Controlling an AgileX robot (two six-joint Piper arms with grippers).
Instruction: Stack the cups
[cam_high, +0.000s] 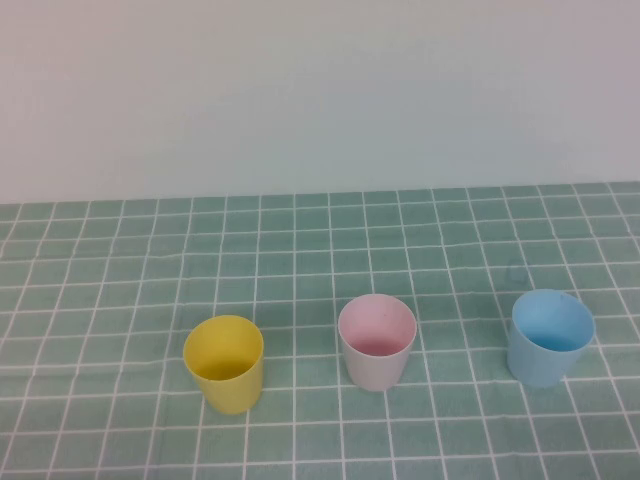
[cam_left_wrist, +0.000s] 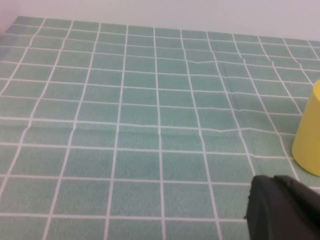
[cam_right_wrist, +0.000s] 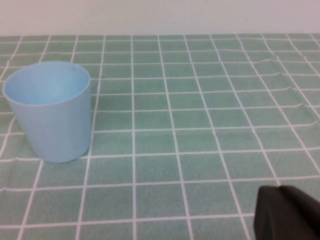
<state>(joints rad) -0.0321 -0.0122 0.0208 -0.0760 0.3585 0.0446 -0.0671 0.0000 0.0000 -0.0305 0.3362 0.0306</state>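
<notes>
End effectors, left (cam_left_wrist: 282, 210) and right (cam_right_wrist: 287, 212), sit pressed together, empty, apart from upright cups (cam_high: 377, 343).

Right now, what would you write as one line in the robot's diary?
stage: not started | yellow cup, pink-inside cup, blue cup: upright, apart | left gripper: shut, near yellow cup | right gripper: shut, near blue cup

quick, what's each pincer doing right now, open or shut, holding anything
Left pincer: shut, holding nothing, near the small yellow plastic cup.
Right pincer: shut, holding nothing, near the small light blue plastic cup.
</notes>
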